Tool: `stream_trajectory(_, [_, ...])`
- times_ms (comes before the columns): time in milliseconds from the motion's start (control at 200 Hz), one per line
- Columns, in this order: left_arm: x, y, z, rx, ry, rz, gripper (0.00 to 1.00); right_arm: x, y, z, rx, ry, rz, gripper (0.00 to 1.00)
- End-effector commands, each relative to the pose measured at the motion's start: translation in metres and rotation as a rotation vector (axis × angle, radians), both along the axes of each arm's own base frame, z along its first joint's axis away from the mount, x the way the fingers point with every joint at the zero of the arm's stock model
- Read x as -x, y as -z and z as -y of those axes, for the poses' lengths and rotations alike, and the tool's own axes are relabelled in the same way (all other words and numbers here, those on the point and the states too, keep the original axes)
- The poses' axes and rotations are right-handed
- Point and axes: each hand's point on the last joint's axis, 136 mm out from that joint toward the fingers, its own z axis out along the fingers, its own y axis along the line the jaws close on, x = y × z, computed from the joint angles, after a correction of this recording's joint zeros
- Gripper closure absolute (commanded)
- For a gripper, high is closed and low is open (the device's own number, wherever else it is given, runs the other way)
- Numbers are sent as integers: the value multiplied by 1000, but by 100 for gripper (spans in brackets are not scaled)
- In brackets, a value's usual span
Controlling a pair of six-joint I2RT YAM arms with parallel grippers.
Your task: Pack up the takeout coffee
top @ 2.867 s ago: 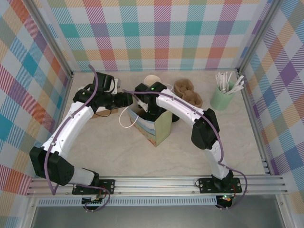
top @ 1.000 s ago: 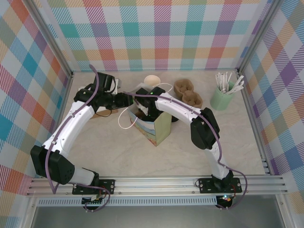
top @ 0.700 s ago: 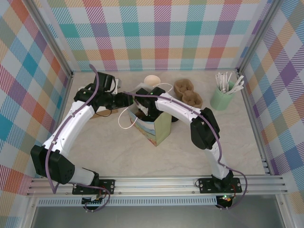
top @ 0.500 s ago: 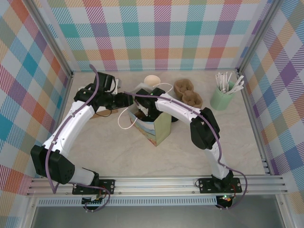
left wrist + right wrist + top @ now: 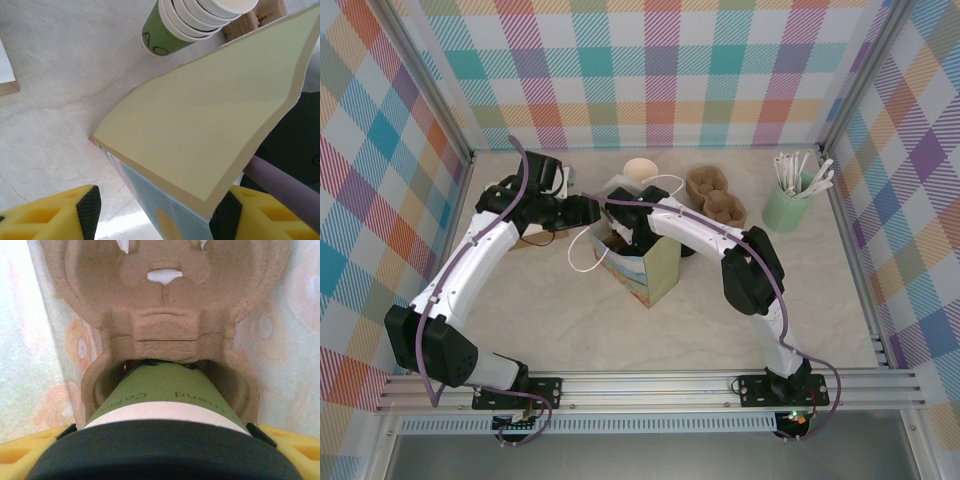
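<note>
Deeper inside the paper bag (image 5: 655, 268) than a few seconds ago, our right end effector (image 5: 162, 432) has lowered the takeout coffee, while our left arm has barely shifted.

We hold the green cup (image 5: 165, 390) at its cream rim and black lid (image 5: 160, 452), fingers spread wide around it. Its base is down in one well of the brown pulp carrier (image 5: 165, 305) that lies inside the bag. Our left end effector (image 5: 156, 216) stands at the bag's left top edge, jaws fairly wide, straddling a corner of the bag's yellow-green wall. One pad (image 5: 222, 222) touches that wall and the other pad (image 5: 89, 212) stands clear. Just beyond the bag, a stack of nested cups (image 5: 185, 20) rests on the counter (image 5: 45, 90).
</note>
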Motion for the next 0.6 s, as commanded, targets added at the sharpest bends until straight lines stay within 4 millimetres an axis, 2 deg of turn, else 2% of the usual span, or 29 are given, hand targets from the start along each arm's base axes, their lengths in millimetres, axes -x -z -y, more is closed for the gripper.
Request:
stream_trajectory(0, [-4, -12, 3, 27, 0, 21, 35, 0, 1, 5, -3, 10, -5, 13])
stream_trajectory(280, [-3, -16, 7, 47, 12, 24, 35, -2, -18, 2, -52, 34, 4, 6])
stream_trajectory(440, [0, -19, 9, 60, 29, 24, 31, -3, -28, -2, -82, 36, 4, 0])
stream_trajectory(595, [6, -28, 5, 48, 32, 43, 29, -5, -29, -3, -86, 36, 5, 0])
